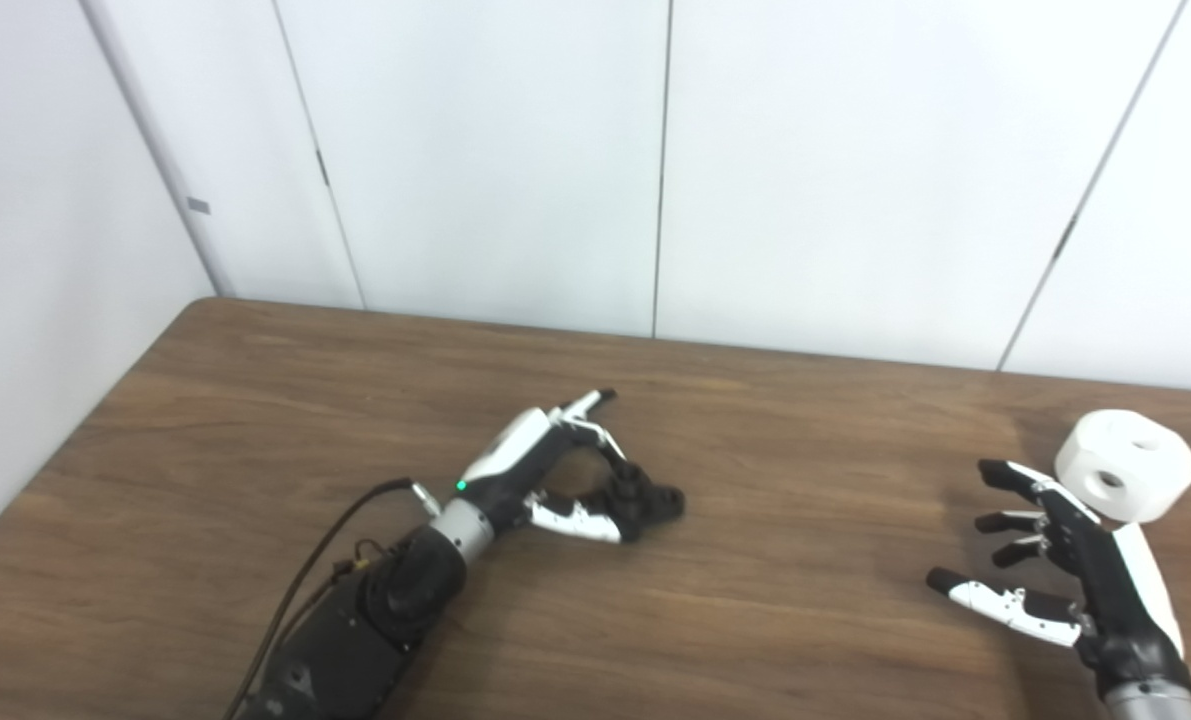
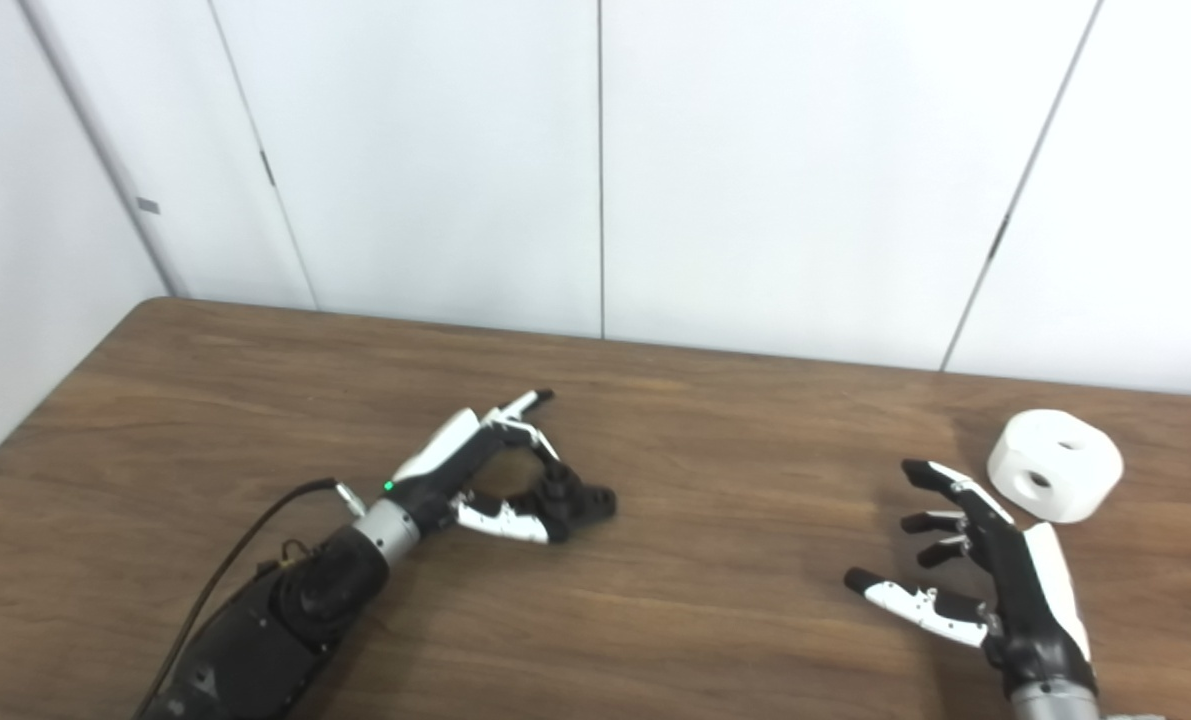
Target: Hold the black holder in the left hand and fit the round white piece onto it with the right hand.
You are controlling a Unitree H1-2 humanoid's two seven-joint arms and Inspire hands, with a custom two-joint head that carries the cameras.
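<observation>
Resting low on the wooden table, the left hand curled its fingers and thumb around the black holder, which lay at its fingertips. The right hand was spread wide and held nothing. The round white piece sat on the table to the right of its fingertips, apart from them.

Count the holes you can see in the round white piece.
2: one on the round white piece's top face, one on its side wall facing the right hand. Others may be hidden.
</observation>
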